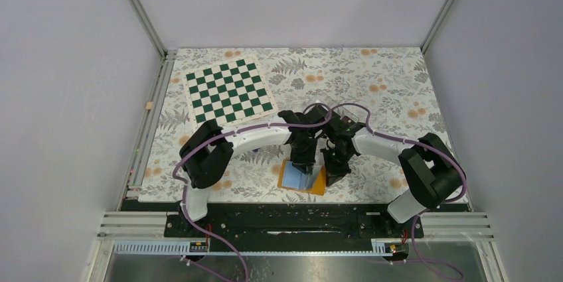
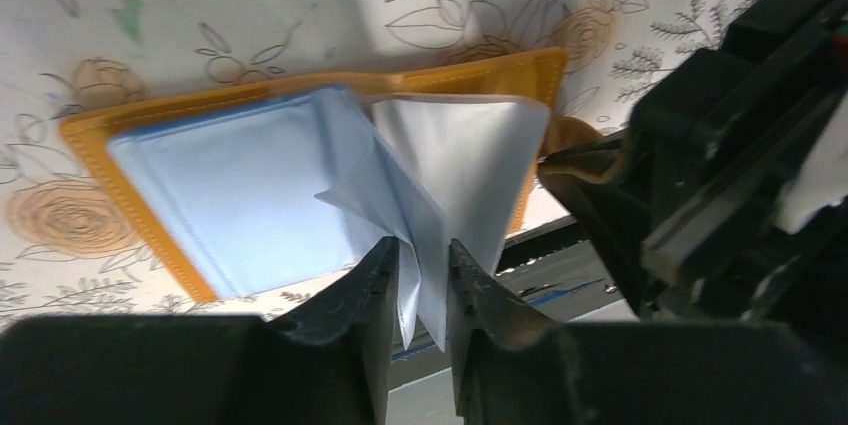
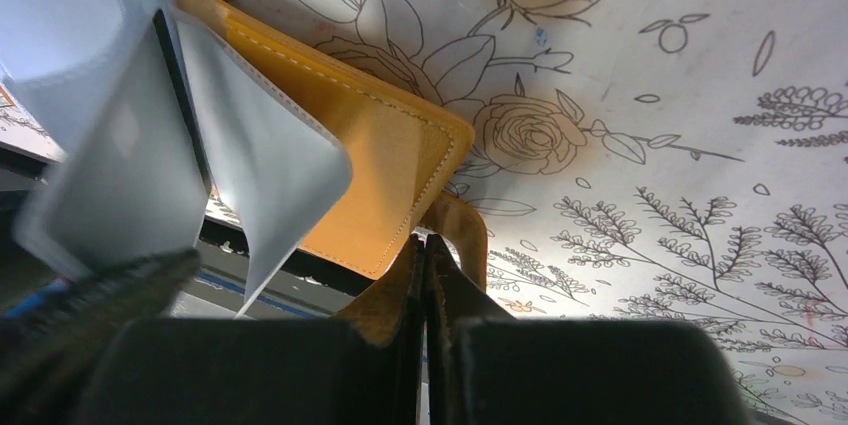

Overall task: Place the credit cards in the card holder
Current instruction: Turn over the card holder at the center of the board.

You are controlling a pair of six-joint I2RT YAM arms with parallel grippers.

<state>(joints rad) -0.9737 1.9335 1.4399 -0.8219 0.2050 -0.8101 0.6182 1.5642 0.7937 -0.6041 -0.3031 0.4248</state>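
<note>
The orange card holder [image 1: 317, 186] lies open at the table's near edge, light blue pockets up. My left gripper [image 1: 307, 166] is opening around the loose edges of its blue pocket sleeves [image 2: 440, 175], still raised between its fingers, seen in the left wrist view [image 2: 420, 280]. My right gripper [image 1: 330, 170] is shut on the holder's orange snap strap [image 3: 465, 230] at the right edge, jaws pressed together [image 3: 425, 255]. A thin black edge [image 3: 185, 105], like a credit card's side, shows between two sleeves. No other card is in view.
A green and white checkerboard [image 1: 229, 89] lies at the back left of the floral table cover [image 1: 398, 89]. The table's black front rail [image 1: 299, 219] runs just under the holder. Grey walls close in the left, right and back sides.
</note>
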